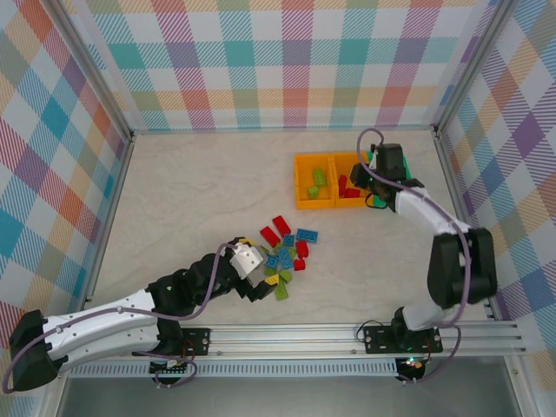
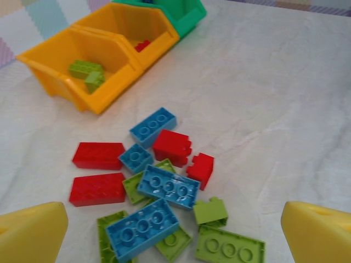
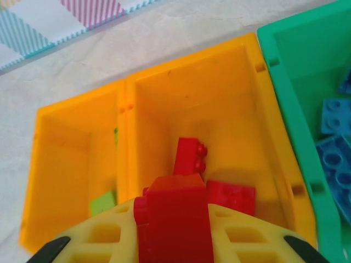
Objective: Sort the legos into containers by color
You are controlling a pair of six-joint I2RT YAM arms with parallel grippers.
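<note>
Right gripper (image 3: 175, 241) is clamped on a red brick (image 3: 175, 211), which is held right above the second orange bin (image 3: 230, 98), i.e. the middle one of the row. Two more red legos (image 3: 189, 156) can be seen lying inside that bin already. On one side of it sits the first orange bin (image 3: 66, 153) w/ two lime pieces (image 3: 102, 203) at the bottom. On the other side is the green bin (image 3: 307, 55) w/ blue bricks (image 3: 334, 118) in it. All 3 bins are lined up touching each other, toward the far right of the table (image 1: 191, 191) in the top cam.

Left gripper (image 2: 175, 235): jaws are spread wide apart, nothing held. Its yellow fingertips (image 2: 30, 233) are seen at both bottom corners of the wrist cam. It's positioned well above the table, at the left edge of the loose pile (image 2: 159, 192) of legos, approx mid-table and well apart from the bins.

The pile is a mix. In the left wrist view, reds are found on the left and near the middle, blues in the middle and limes mostly nearest the gripper. Several pieces are overlapped, and a few are flipped w/ the hollow underside up.
</note>
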